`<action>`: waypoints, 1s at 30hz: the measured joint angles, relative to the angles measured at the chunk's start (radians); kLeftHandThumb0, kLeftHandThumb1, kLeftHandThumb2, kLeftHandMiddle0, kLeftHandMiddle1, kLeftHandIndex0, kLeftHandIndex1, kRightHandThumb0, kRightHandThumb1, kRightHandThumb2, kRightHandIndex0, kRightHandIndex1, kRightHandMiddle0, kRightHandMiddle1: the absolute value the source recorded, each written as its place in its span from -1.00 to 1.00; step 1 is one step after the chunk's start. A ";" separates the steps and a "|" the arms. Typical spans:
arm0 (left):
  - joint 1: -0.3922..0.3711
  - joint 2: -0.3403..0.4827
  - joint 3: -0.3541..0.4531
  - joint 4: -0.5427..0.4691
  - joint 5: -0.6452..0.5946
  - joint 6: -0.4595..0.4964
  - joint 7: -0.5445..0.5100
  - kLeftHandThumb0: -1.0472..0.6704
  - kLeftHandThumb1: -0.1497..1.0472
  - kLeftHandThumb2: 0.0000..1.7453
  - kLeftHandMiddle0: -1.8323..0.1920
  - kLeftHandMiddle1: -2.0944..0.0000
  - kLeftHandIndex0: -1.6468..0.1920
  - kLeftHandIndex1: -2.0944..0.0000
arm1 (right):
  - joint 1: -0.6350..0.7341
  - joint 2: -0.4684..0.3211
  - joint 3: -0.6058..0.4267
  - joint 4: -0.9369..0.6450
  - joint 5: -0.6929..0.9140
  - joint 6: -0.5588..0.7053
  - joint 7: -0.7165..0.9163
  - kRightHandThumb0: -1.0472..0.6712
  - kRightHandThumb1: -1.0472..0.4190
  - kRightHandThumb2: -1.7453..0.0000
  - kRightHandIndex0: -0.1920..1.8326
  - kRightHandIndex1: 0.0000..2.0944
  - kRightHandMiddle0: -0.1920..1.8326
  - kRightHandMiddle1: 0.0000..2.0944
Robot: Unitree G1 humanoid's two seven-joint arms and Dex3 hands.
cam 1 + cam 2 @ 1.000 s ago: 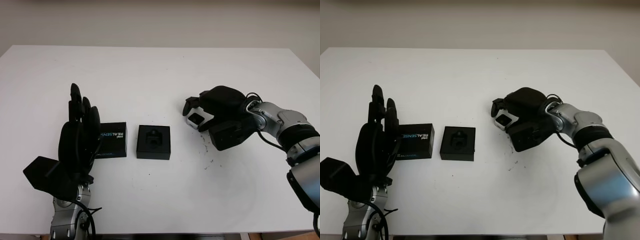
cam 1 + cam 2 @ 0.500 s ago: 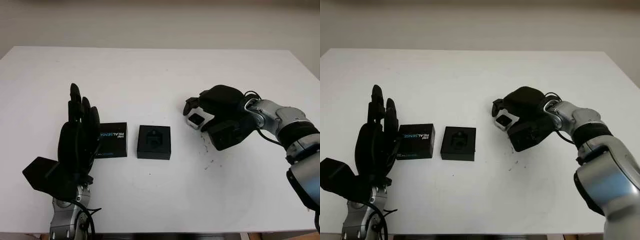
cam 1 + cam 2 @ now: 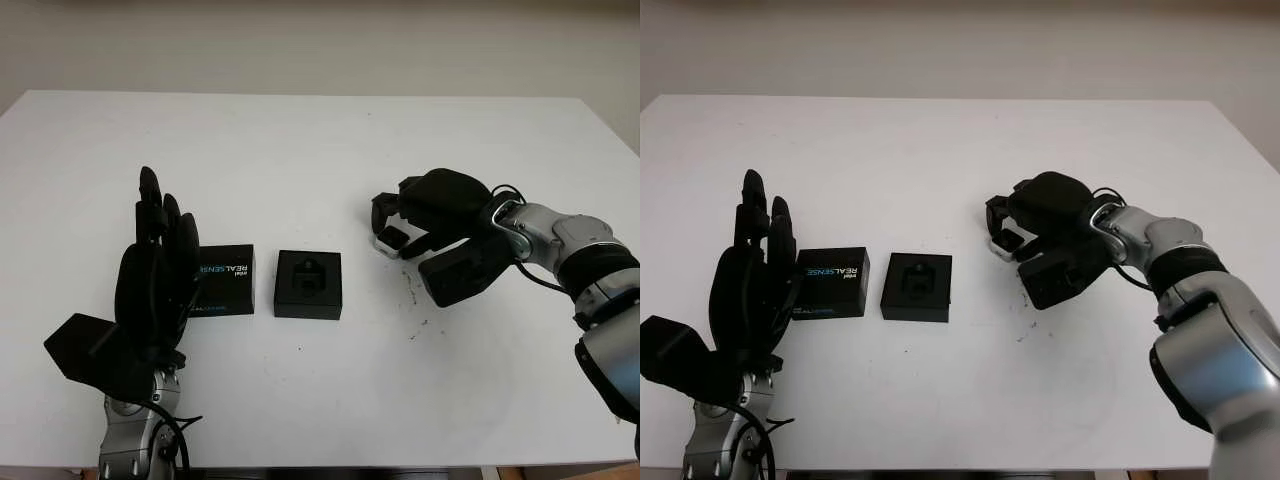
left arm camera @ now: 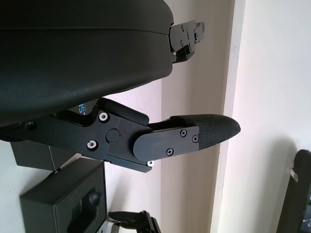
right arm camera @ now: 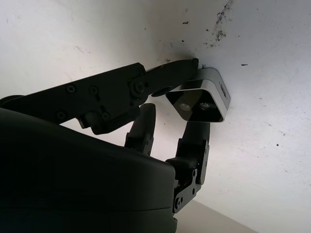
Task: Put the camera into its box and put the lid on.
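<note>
Right wrist view: right hand (image 5: 187,124) fingers pinch the camera (image 5: 203,100). Left hand (image 3: 155,275) open, lower left, beside lid (image 3: 226,280) and box (image 3: 308,285)

Both hands black, matte, with bulky rounded shells. Left hand (image 3: 150,290) at 8 o'clock of the head view: three long segmented fingers (image 3: 150,200) over a broad palm block, an angular black wedge jutting from its base; below it a silver-grey metal wrist with thin black cables looping beside it. Right hand (image 3: 440,215) at 3 o'clock: domed shell with a boxy black housing beneath, joined to a silver-grey forearm (image 3: 560,235) ringed by a black band, black cable arching over the joint. Close up, finger links are flat plates with small silver screws (image 4: 167,151) and rounded textured tips (image 4: 214,128).
</note>
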 measured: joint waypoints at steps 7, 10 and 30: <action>0.000 0.000 0.000 0.000 0.000 0.002 0.001 -0.55 1.00 -0.38 1.00 1.00 1.00 1.00 | 0.000 0.000 -0.001 0.002 0.003 0.005 0.012 -0.13 -0.83 0.94 -0.53 -0.16 -0.38 0.27; 0.000 0.000 0.000 -0.001 0.001 0.002 0.002 -0.55 1.00 -0.38 1.00 1.00 1.00 1.00 | 0.001 0.004 -0.017 0.002 0.032 0.016 0.062 -0.15 -0.83 0.94 -0.47 -0.44 -0.39 0.29; 0.013 -0.003 0.000 -0.018 0.001 0.012 0.004 -0.55 1.00 -0.42 1.00 0.99 1.00 0.99 | 0.077 0.042 -0.238 0.005 0.328 0.114 0.370 -0.22 -0.83 0.94 -0.51 -0.92 -0.41 0.41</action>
